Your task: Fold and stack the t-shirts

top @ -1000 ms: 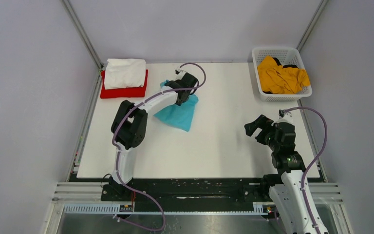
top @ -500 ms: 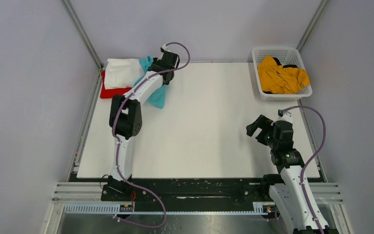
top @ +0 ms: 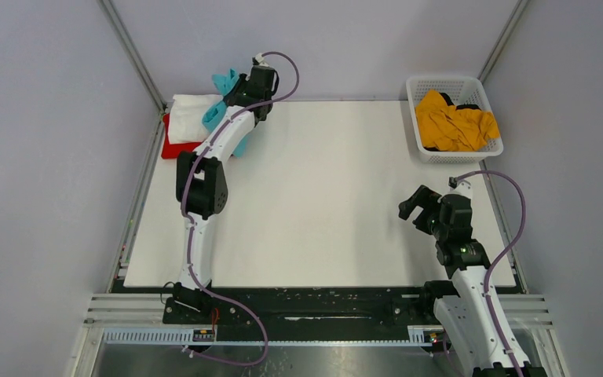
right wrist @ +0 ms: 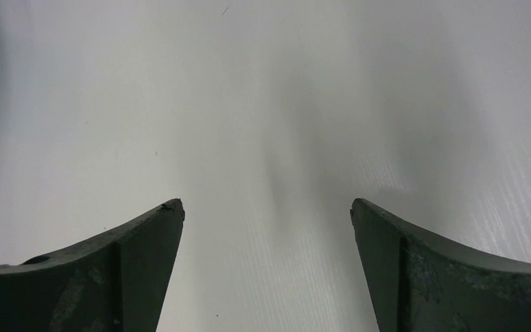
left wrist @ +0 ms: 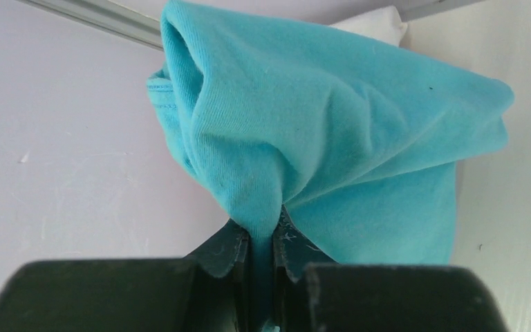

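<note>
My left gripper is shut on a bunched fold of the turquoise t-shirt, lifted at the table's far left. The cloth hangs from the closed jaws over the edge of the folded white t-shirt, which lies on the red t-shirt. In the left wrist view the turquoise t-shirt fills the frame above the gripper, with a corner of the white t-shirt behind it. The mustard yellow t-shirt lies crumpled in the basket. My right gripper hovers open over bare table at the right; nothing sits between its fingertips.
The white lattice basket stands at the far right corner. Grey walls and metal frame posts close in the back and sides. A black rail runs along the near edge.
The left arm has carried the turquoise t-shirt from the middle-left of the table up and back-left, over the white and red stack. The right arm has barely moved.
</note>
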